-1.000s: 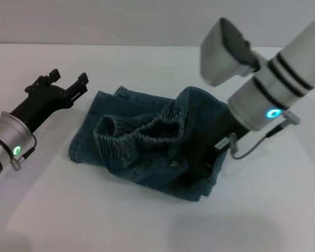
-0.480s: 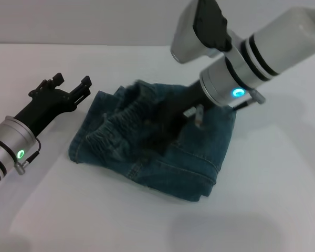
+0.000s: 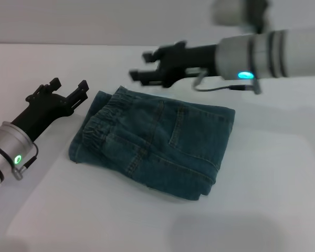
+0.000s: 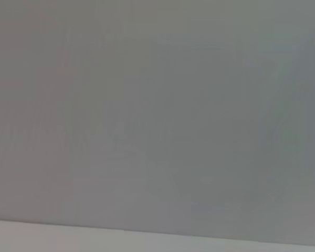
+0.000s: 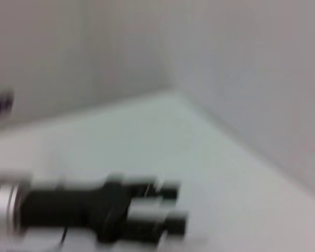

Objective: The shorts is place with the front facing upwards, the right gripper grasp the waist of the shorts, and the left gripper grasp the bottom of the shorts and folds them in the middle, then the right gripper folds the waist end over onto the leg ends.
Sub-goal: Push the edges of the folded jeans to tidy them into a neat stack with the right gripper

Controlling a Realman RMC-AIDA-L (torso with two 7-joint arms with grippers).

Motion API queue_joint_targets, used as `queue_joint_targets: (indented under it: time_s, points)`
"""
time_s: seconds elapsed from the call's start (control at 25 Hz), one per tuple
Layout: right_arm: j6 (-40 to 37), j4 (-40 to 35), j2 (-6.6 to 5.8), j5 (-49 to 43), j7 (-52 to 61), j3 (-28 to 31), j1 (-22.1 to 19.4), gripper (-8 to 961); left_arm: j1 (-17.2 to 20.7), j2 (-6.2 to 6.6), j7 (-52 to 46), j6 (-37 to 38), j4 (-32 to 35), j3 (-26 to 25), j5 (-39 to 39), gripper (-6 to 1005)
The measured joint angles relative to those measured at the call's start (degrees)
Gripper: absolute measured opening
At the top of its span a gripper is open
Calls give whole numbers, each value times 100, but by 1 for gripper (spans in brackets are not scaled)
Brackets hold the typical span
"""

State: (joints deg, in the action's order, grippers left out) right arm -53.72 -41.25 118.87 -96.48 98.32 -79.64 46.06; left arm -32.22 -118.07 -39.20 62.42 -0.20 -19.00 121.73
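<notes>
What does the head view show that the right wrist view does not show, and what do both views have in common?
Only the head view shows the shorts, folded on the table with the waist lying at the robot's left, and the right gripper open above their far edge. Only the right wrist view shows where two walls meet in a corner. Both share the white table and the left gripper, open, beside the shorts.

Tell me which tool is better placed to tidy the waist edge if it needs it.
Left, probably. The left tool sits open beside the waist of the folded shorts. The right tool is open too, but raised behind them.
</notes>
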Motion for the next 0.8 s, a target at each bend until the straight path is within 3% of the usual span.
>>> queue_joint_targets:
  time_s: [0.08, 0.2, 0.28, 0.44, 0.52, 0.64, 0.8]
  points:
    - [-348, -183, -30, 615, -402, 159, -430, 558, 47, 9, -17, 40, 1, -3, 0, 815]
    - [-1318, -396, -98, 831, -492, 394, -813, 558, 95, 21, -40, 71, 3, -58, 0, 815]
    - [-2231, -456, -222, 729, -247, 530, -865, 558, 105, 22, -40, 85, 3, -115, 0, 815]
    - [-4001, -467, -589, 441, 706, 750, -724, 558, 107, 22, -29, 133, 27, -141, 0, 814]
    - [-4534, -473, -674, 242, 941, 847, -669, 558, 95, 22, -7, 138, 32, -145, 0, 814]
    - [-5018, -476, -705, -371, 1266, 938, -553, 557, 72, 22, -6, 146, 39, -144, 0, 814]
    - [-5153, -479, -610, -1375, 1508, 958, -431, 557, 60, 22, -4, 157, 31, -148, 0, 815]
